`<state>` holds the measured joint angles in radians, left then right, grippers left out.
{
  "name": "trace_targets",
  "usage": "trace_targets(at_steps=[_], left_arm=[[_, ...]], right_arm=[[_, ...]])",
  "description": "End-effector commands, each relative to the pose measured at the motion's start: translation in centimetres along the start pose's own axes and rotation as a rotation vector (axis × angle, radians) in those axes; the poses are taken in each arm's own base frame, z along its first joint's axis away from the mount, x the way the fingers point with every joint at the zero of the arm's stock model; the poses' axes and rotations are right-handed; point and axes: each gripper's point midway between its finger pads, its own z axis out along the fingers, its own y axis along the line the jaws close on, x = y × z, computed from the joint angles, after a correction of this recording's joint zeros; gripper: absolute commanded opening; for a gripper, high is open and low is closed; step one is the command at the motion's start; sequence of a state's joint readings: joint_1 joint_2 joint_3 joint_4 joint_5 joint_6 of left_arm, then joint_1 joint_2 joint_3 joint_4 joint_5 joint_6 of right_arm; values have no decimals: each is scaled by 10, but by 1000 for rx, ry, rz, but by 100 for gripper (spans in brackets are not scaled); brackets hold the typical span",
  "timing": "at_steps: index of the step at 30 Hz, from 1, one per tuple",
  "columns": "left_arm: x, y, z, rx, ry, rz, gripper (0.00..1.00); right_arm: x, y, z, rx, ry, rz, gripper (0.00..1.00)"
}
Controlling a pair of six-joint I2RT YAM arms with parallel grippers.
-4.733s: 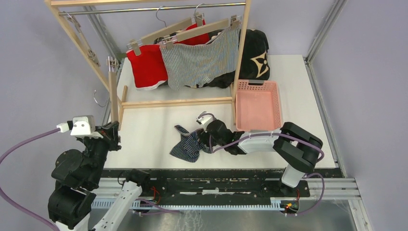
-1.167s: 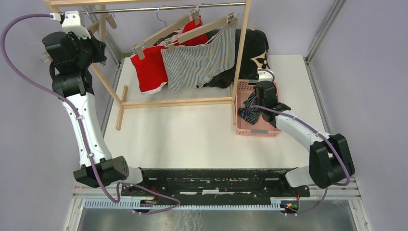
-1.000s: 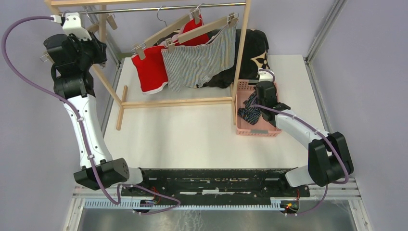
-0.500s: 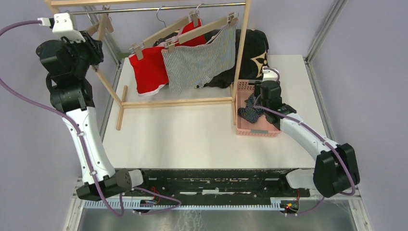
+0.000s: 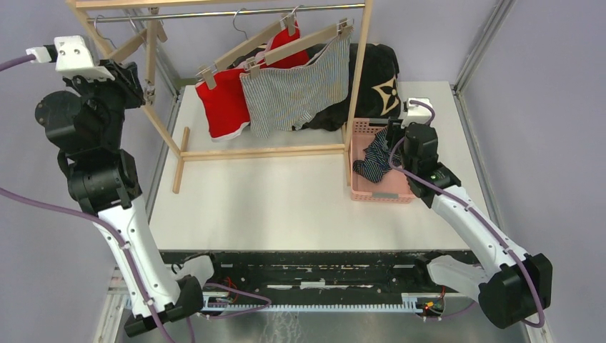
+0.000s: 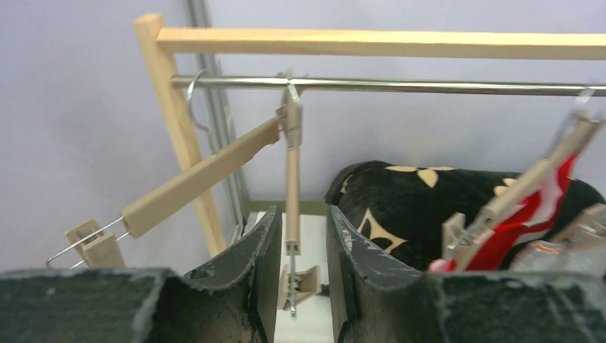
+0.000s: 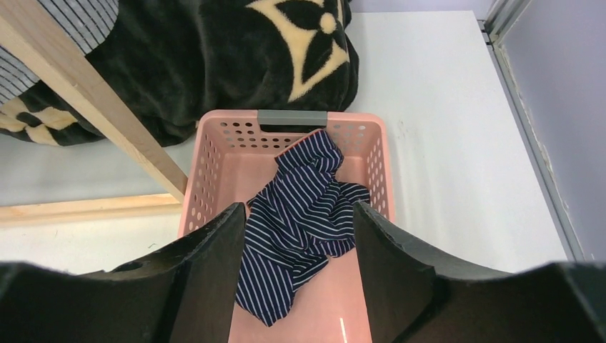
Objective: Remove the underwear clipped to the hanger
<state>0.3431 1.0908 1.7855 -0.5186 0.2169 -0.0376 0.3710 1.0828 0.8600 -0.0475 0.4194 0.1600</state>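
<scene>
The navy striped underwear (image 5: 373,161) (image 7: 304,207) lies crumpled in the pink basket (image 5: 400,193) (image 7: 214,157). My right gripper (image 5: 397,141) (image 7: 299,206) hovers above it, open and holding nothing. Red underwear (image 5: 218,107) (image 6: 543,214) and grey pinstriped underwear (image 5: 296,89) hang clipped to wooden hangers (image 5: 307,43) on the rail. High at the rack's left end, my left gripper (image 5: 136,71) (image 6: 300,214) has its jaws slightly apart and grips nothing. A bare wooden hanger (image 5: 148,46) (image 6: 200,179) hangs on the rail just beyond its fingertips.
The wooden rack (image 5: 261,152) stands across the back of the white table, and its right post is next to the basket. A black floral cushion (image 5: 379,78) (image 7: 214,57) lies behind the rack and basket. Purple walls close in on both sides.
My right gripper opened, dropped the navy underwear into the basket and pulled back to the right. The left arm drew back to the left, away from the bare hanger, its jaws parting.
</scene>
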Motion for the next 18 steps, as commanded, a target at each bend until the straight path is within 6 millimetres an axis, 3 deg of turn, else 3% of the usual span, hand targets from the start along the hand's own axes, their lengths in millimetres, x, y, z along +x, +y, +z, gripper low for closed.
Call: trace_targets(at_steps=[1, 4, 6, 14, 18], left_arm=[[-25, -43, -15, 222, -110, -27, 34], [-28, -76, -19, 417, -158, -106, 33], [-27, -87, -13, 502, -171, -148, 32], [-27, -86, 24, 544, -192, -170, 33], [-30, -98, 35, 602, -194, -178, 34]], right_arm=[[-3, 5, -3, -35, -13, 5, 65], [2, 8, -2, -53, -1, 7, 65], [3, 11, -3, -68, 1, 12, 65], [-5, 17, -12, -124, -41, 47, 65], [-6, 22, -13, -149, -37, 51, 64]])
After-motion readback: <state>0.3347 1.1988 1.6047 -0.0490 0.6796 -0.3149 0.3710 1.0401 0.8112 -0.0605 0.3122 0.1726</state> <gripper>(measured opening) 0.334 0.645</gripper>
